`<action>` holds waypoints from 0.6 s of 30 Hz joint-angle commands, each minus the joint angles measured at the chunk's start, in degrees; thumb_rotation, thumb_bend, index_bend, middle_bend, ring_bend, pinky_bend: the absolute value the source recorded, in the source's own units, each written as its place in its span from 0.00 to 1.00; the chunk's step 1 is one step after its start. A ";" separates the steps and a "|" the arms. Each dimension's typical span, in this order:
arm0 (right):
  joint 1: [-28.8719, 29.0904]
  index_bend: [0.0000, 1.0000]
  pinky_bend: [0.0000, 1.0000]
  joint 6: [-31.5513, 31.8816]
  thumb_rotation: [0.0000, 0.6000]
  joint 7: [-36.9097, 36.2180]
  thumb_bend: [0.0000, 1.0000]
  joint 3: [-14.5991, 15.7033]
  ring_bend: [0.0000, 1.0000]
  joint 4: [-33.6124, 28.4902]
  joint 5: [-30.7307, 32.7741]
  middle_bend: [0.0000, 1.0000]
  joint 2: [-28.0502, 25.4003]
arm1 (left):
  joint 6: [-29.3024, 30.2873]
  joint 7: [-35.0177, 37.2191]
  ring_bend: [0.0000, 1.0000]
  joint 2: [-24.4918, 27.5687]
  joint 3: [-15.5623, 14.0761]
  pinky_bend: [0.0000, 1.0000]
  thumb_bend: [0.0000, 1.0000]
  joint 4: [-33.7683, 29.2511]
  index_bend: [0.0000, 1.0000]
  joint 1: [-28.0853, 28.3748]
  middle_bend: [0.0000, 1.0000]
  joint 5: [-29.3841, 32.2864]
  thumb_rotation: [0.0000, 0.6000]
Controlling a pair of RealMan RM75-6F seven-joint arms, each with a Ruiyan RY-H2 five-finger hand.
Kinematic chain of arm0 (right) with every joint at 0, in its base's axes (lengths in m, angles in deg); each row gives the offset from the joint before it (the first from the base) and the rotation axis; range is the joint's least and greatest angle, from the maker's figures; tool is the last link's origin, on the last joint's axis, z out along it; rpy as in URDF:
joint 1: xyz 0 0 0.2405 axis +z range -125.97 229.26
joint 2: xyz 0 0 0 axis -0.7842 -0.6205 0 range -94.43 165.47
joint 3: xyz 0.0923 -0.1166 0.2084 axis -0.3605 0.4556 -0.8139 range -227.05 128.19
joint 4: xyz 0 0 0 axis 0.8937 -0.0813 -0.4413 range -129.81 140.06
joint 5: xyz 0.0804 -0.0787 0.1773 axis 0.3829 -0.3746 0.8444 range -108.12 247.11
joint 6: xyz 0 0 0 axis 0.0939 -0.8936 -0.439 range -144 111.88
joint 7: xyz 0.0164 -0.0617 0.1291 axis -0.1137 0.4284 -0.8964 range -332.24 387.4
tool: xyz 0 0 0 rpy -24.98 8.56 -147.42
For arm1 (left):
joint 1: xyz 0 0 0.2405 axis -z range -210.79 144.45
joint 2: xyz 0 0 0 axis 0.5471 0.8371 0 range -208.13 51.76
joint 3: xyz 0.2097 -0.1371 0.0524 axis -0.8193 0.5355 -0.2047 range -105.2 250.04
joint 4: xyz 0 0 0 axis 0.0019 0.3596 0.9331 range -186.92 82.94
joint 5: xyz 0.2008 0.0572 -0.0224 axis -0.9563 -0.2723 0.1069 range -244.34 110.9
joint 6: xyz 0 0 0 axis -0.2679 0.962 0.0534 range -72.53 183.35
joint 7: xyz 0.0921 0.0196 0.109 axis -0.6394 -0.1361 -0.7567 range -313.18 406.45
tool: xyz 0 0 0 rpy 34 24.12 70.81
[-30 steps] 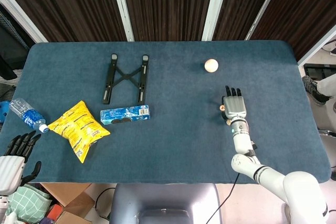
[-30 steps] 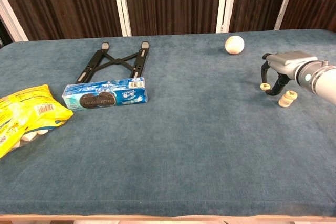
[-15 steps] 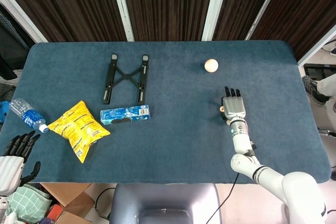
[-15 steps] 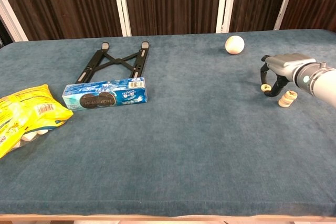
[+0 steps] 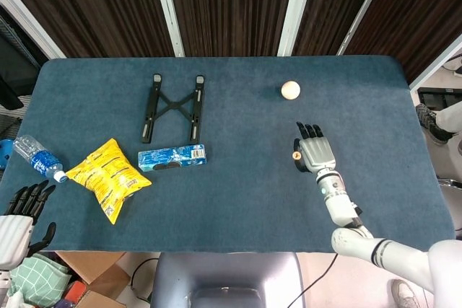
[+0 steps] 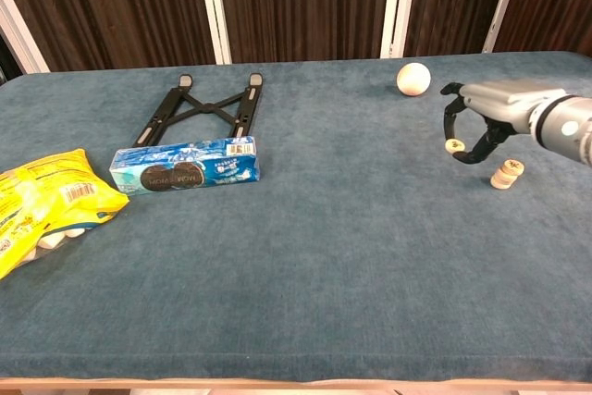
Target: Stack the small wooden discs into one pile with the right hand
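My right hand [image 6: 483, 120] hovers above the right part of the blue table [image 6: 351, 228] and pinches a small wooden disc [image 6: 453, 145] between thumb and a finger. The head view shows the same hand [image 5: 315, 154] with the disc [image 5: 295, 155] at its left edge. A short pile of wooden discs [image 6: 506, 174] stands on the cloth just right of and below the hand; in the head view the hand hides it. My left hand [image 5: 20, 210] hangs off the table's near left corner, fingers spread, holding nothing.
A wooden ball [image 6: 413, 79] lies behind the right hand. On the left part of the table are a black folding stand [image 6: 199, 108], a blue cookie pack [image 6: 185, 164] and a yellow snack bag [image 6: 42, 201]. A water bottle [image 5: 36, 155] lies at the left edge.
The right hand has risen off the cloth with the single disc and shifted left, away from the pile. The left hand has not moved.
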State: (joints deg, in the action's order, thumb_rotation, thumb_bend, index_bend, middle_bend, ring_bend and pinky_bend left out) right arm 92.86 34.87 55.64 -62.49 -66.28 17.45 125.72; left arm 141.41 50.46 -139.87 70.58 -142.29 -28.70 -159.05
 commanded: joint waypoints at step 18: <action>-5.89 0.65 0.01 2.31 1.00 -4.71 0.50 5.18 0.00 -5.31 -5.08 0.08 -10.70 | -0.05 0.20 0.00 0.01 -0.42 0.07 0.49 -0.09 0.00 0.09 0.00 -0.84 1.00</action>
State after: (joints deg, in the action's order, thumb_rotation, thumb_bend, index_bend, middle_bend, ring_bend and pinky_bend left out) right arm 86.57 37.81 50.76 -57.00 -72.89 11.49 114.16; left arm 141.38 50.65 -139.84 70.13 -142.38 -28.63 -159.94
